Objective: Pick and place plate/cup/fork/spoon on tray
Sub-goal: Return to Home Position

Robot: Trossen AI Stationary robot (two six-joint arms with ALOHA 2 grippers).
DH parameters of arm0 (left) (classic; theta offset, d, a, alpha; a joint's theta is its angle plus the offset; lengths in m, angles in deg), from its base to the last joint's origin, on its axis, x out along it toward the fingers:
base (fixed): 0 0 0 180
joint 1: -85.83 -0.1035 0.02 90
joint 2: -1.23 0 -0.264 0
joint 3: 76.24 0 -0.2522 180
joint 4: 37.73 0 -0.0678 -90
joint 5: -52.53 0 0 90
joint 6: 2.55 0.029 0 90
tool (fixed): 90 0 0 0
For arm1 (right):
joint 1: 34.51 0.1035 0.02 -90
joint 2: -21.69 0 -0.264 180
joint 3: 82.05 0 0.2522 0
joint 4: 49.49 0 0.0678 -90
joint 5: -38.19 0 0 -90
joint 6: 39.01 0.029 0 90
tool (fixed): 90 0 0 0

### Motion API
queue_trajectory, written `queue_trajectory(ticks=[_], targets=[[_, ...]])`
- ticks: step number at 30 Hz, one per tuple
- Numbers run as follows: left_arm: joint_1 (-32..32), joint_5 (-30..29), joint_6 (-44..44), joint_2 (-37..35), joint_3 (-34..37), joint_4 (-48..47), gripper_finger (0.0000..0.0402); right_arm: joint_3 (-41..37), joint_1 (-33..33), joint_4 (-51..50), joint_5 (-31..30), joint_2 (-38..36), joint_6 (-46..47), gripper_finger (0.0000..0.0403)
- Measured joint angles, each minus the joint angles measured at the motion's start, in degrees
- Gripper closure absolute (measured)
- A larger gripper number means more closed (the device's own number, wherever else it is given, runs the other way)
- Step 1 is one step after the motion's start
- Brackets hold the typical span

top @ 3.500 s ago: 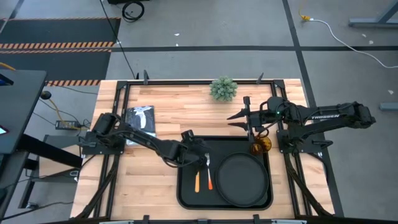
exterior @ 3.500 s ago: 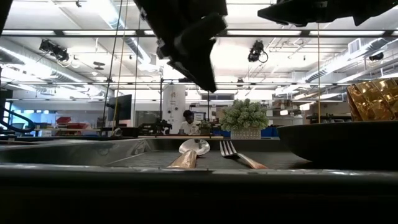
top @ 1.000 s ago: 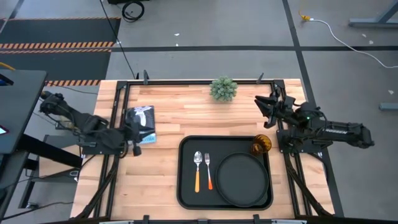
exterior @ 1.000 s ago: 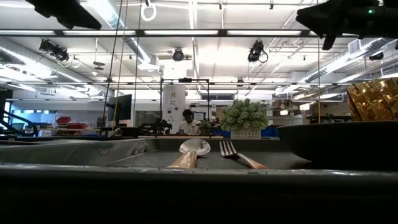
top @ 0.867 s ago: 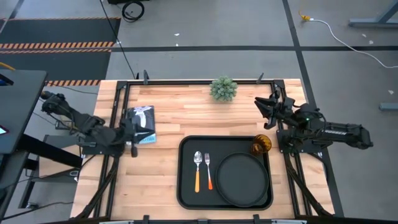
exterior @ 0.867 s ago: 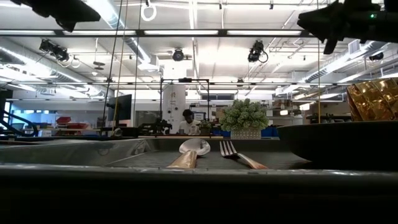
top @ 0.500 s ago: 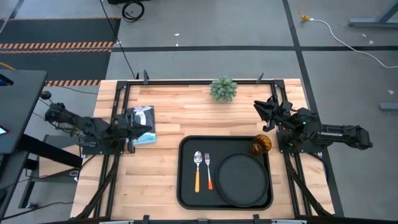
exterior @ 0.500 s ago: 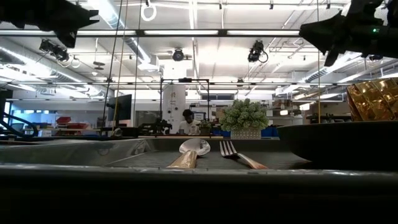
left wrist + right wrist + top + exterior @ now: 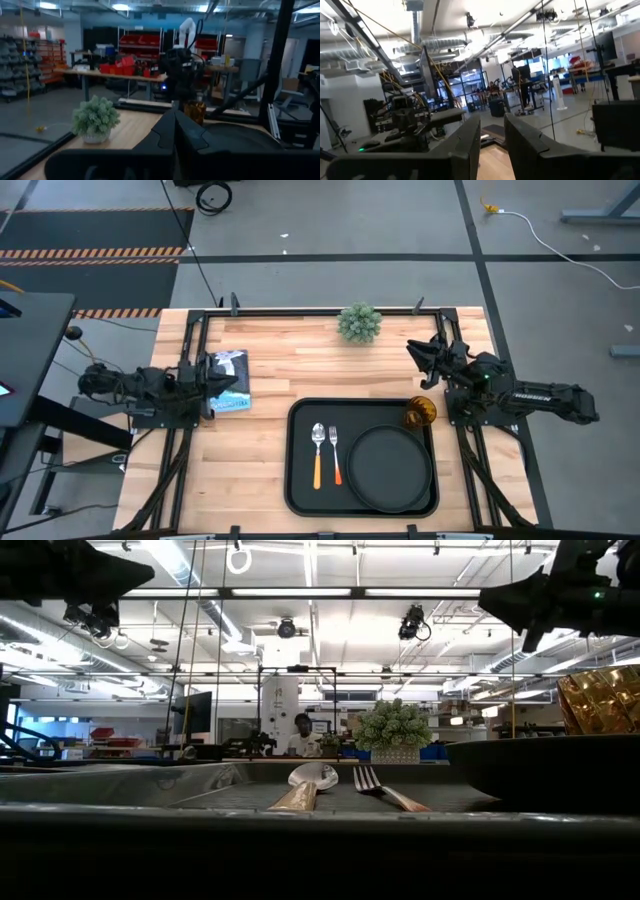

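Since the earlier frame, both arms have been drawn back to the worktop's (image 9: 270, 370) sides. From above, the left claw (image 9: 218, 387) is seen beside a booklet (image 9: 228, 370), fingers together; the right claw (image 9: 418, 356) stands slightly apart, past the cup (image 9: 420, 412). Spoon (image 9: 318, 452), fork (image 9: 335, 451), plate (image 9: 388, 468) and cup lie on the tray (image 9: 300, 490). At table height, spoon (image 9: 305, 786) and fork (image 9: 380, 788) lie side by side.

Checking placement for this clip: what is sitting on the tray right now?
On the tray: spoon, fork, plate and cup. The tray floor under the plate is hidden.
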Motion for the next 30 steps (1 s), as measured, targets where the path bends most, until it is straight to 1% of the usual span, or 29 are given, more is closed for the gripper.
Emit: queue_trajectory(ticks=[3,8,12,15,19,23,30], targets=[[-1.1,2.4,1.3,-0.2,2.3,2.3,0.0395,0.0,-0.1,-1.3,0.0,0.0,1.1,0.0309],[-3.6,8.2,2.4,0.0,5.7,7.5,0.0395,0.0,-0.1,-1.8,-0.3,0.0,2.5,0.0309],[-5.3,12.9,1.9,0.0,8.4,11.8,0.0395,0.0,-0.1,-2.2,-3.5,0.0,4.8,0.0309],[-6.2,16.3,0.4,0.1,8.7,13.6,0.0395,0.0,-0.1,-2.3,-5.0,0.0,7.2,0.0309],[-6.6,19.6,-0.9,0.0,8.7,13.4,0.0395,0.0,-0.1,-2.4,-4.8,0.0,7.4,0.0309],[-6.5,20.2,-5.6,0.0,8.7,12.8,0.0394,0.0,-0.1,-2.3,-4.9,0.0,7.4,0.0309],[-6.4,20.2,-13.7,0.1,8.7,4.5,0.0393,0.0,-0.1,-2.2,-4.9,0.0,7.4,0.0309]])
